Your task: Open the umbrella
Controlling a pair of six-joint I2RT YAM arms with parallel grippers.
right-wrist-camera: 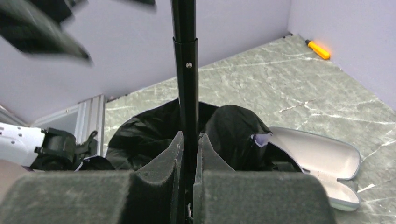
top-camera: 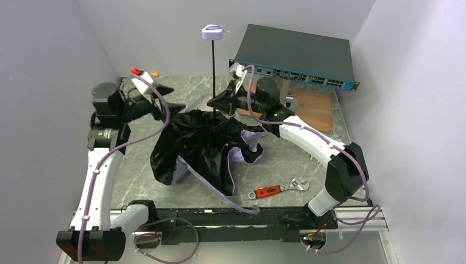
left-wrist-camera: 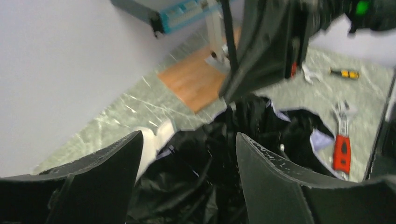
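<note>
Black crumpled umbrella [top-camera: 198,146] half-collapsed, thin shaft [top-camera: 213,77] upright, lavender handle [top-camera: 212,32] topmost.

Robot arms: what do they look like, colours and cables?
The left arm and right arm have white shells, black joints and lavender cables alongside. The left end effector and right end effector have black, rough-surfaced fingers. A green light glows near the right wrist.

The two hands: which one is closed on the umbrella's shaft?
The right hand: it is shut on the thin black shaft of the umbrella. The left hand is wide open and grips nothing.
</note>
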